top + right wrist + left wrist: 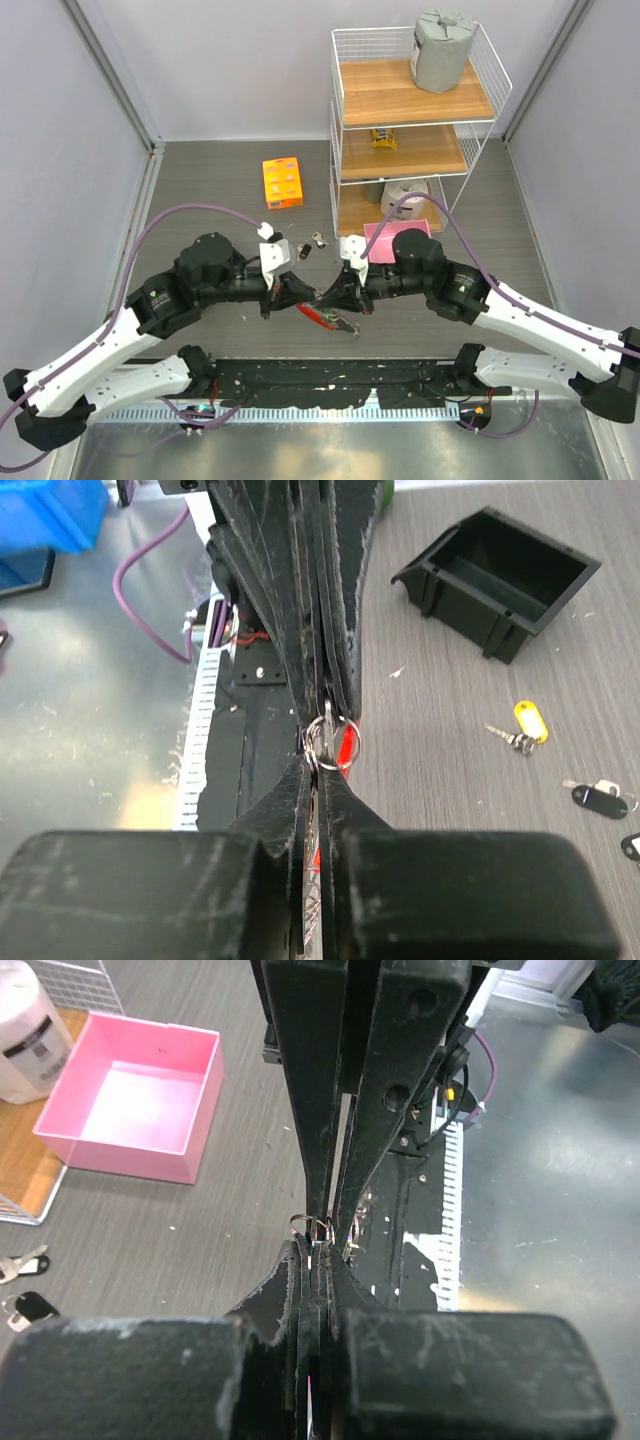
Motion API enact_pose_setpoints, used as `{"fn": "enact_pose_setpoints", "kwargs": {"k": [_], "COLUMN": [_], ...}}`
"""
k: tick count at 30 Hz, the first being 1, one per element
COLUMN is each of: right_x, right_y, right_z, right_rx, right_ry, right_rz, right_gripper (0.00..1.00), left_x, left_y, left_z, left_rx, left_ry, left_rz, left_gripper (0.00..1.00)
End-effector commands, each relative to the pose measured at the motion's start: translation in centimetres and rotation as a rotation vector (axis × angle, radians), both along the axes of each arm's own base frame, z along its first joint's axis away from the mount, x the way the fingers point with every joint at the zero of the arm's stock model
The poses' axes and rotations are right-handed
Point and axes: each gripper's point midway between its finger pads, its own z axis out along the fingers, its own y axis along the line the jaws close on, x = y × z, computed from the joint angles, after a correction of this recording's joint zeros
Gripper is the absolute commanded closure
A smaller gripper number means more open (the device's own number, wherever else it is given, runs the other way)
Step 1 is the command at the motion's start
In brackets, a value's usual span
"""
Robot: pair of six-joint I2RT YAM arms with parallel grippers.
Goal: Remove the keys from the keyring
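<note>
Pinching the keyring (333, 742) from opposite sides, left claw (313, 1255) and right claw (318, 770) meet tip to tip.

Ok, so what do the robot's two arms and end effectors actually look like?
Both the left arm and right arm have white shells between chunky black joints, each trailing a purple cable. The left end effector and right end effector have flat, scuffed black fingers.
</note>
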Motion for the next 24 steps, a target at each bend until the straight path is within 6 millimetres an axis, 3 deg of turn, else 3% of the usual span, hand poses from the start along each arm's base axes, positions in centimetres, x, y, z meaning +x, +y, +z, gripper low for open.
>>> {"fn": "enact_pose_setpoints", "kwargs": {"k": [1, 12, 18, 24], "right_x": [-1.8, -2.4, -2.3, -2.8], "right_y": [0.3, 1.4, 1.0, 0.7], "right_z": [0.7, -1.1, -0.9, -1.0], "right_rx": [-0.077, -0.191, -0.163, -0.105], "right_ry": [-0.034, -0.037, -0.051, -0.060], "right_rz": [0.118, 0.143, 0.125, 0.127], "right_gripper": [0.95, 0.95, 0.95, 0.95], "left_x": [0.4, 1.9, 3.1, 5.3], "left_y": [-1.0, -2.5, -1.5, -0.4], "left_z": [0.6, -2.4, -2.1, -3.7], "left_rx": [-0.002, 0.085, 0.067, 0.073], "left_ry": [0.007, 0.101, 0.066, 0.193], "left_rz": [-0.016, 0.023, 0.111, 0.257], "left_gripper": [1.00, 1.00, 1.00, 1.00]}}
